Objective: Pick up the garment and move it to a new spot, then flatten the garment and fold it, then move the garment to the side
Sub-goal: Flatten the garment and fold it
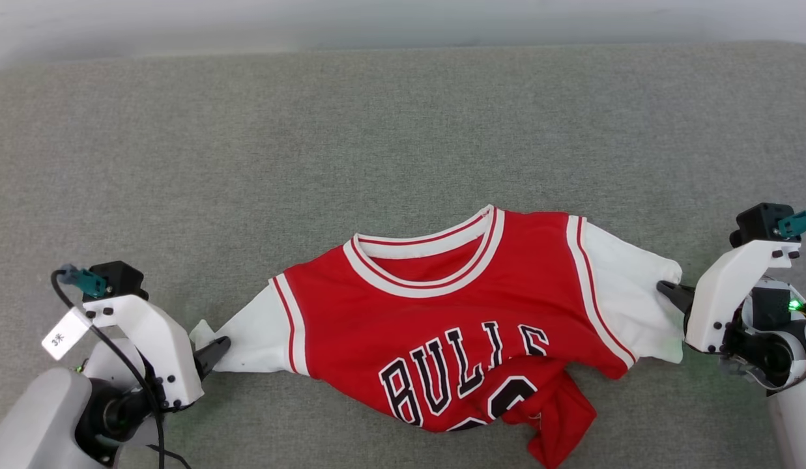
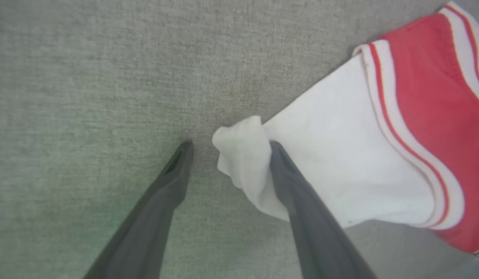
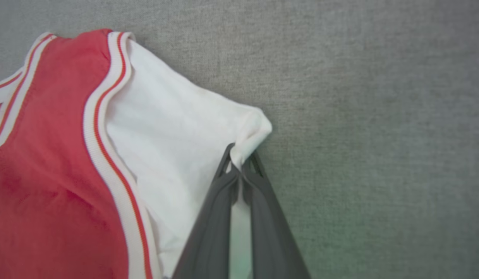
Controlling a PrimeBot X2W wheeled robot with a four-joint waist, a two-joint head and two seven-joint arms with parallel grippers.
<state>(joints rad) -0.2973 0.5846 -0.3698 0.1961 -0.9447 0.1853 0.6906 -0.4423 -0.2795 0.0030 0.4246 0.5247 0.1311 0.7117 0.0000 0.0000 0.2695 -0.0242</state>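
red jersey shirt [image 1: 455, 312] with white short sleeves, striped trim and black white-outlined lettering lies lettering-up on the grey woven fabric surface [image 1: 403, 130], collar toward the far side, its lower hem rumpled and turned over at the near edge. the left gripper [image 1: 215, 352] reaches in low from the lower left, its white forearm angled toward the shirt and its two dark fingers spread wide apart. the bunched tip of the left sleeve [image 2: 243, 155] sits between them, touching one finger and clear of the other. the right gripper [image 1: 670, 291] comes in from the right edge, fingers pinched together on the corner of the right sleeve [image 3: 208, 128], with a fold of white cloth caught between the tips.
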